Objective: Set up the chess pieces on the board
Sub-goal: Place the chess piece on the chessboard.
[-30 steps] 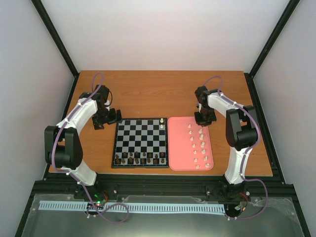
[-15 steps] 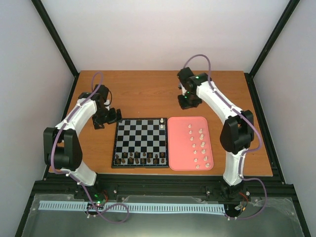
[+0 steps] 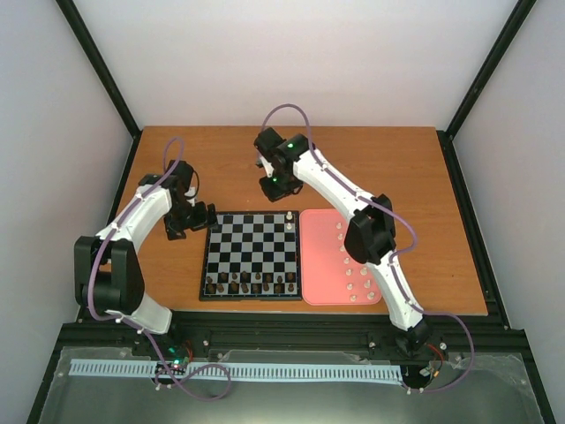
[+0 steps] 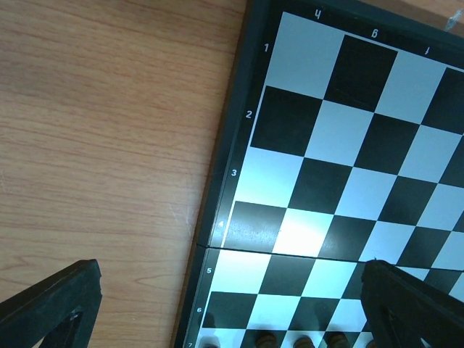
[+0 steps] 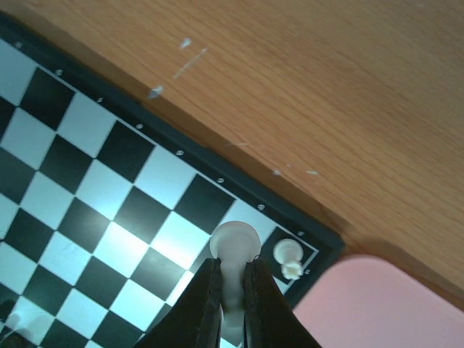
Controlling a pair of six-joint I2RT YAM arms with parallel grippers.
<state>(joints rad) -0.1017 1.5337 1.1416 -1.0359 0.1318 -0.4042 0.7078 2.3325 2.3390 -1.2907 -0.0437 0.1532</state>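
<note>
Near the board's (image 5: 94,188) far right corner, the right gripper (image 5: 233,264) hangs clamped on a white piece (image 5: 235,241). The piece's long axis lies in line with the fingers, its round base poking out past the tips. A second piece (image 5: 288,258) stands on the corner square, just beside the tray (image 5: 377,304). Spare pieces (image 3: 357,265) stand on that tray. The left gripper (image 4: 230,264) is spread wide over the board's left border, printed 1 to 7. The far border's marks are unclear. Dark pieces (image 3: 252,284) line the near row.

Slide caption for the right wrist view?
Right hand holds a white piece over the board, beside the corner piece.
</note>
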